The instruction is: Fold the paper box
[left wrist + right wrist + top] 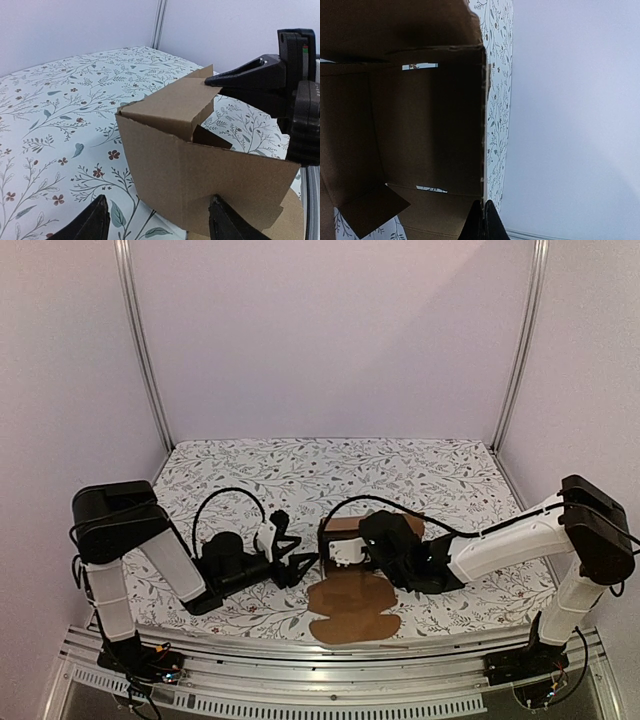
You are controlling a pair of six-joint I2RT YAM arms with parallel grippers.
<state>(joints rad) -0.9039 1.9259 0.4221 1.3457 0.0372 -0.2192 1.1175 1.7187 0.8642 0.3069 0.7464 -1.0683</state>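
**A:** Where is the paper box point(200, 175)?

**B:** Around 6 o'clock on the tabletop point(300, 465), near the front edge. It is half raised: the walls stand, and one scalloped flap point(352, 608) lies flat toward 6 o'clock.

**A:** Why both arms on it?

**B:** My right jaws come in from 3 o'clock, pressed together, with the right fingers point(490, 225) at a wall's upper edge. I judge that steadies the carton so it neither slides nor sags. Whether card is nipped between them, I cannot tell. My left jaws come from 9 o'clock and stand wide apart. The left fingers point(95, 222) sit low in front of the facing wall, touching nothing I can see — room to close on a panel or nudge it.

**A:** And the count?

**B:** One box, one flat flap, one top flap point(170, 107) tipped inward — and two arms.
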